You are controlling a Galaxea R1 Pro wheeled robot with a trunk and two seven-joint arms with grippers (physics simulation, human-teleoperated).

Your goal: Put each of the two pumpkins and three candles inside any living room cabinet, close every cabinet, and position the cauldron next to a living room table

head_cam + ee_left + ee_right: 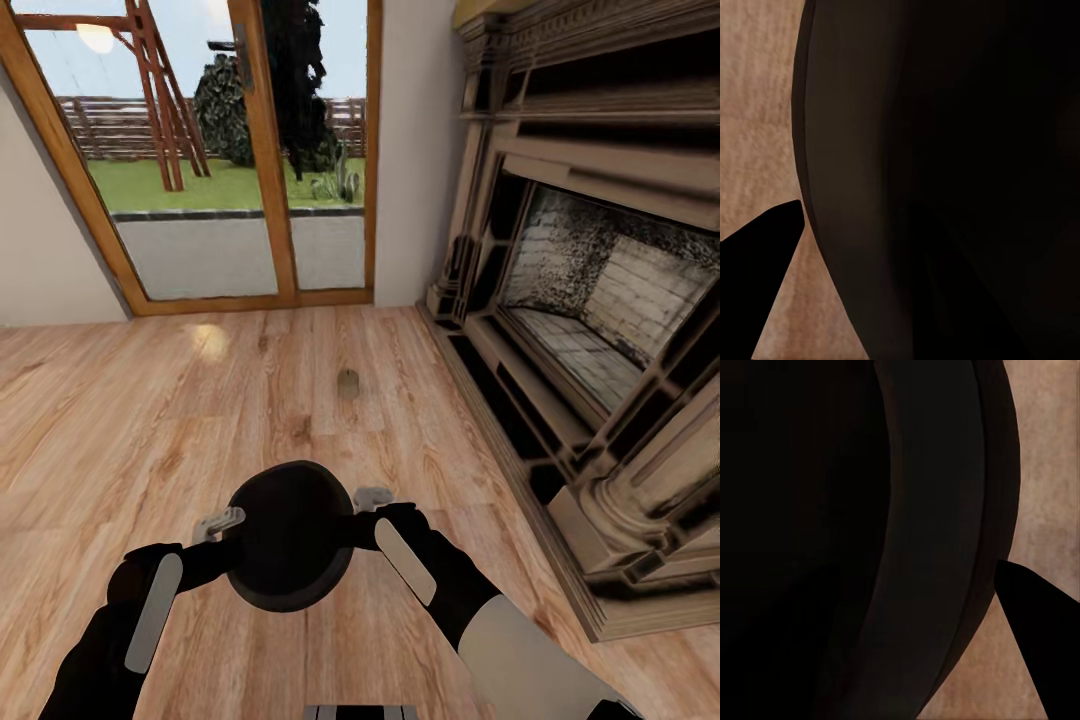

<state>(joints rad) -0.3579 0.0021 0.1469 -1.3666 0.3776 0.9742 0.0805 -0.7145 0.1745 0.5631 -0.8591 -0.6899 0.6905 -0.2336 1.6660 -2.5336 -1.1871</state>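
Observation:
The cauldron [290, 548], a round black pot, hangs low over the wood floor just in front of me, held between my two arms. My left gripper [222, 524] grips its rim on one side and my right gripper [372, 497] grips the opposite side. Both wrist views look along the cauldron's dark wall [945, 180] [832, 540], with one black fingertip [761, 244] [1039, 622] beside it. A small tan lump that looks like a candle [347, 383] lies on the floor ahead. The pumpkins, the cabinet and the table are out of view.
A stone-and-brick fireplace [590, 330] runs along the right, its hearth base jutting onto the floor. Straight ahead is a wood-framed glass door [240, 160] to a garden. Wood floor [130, 420] spreads to the left and ahead.

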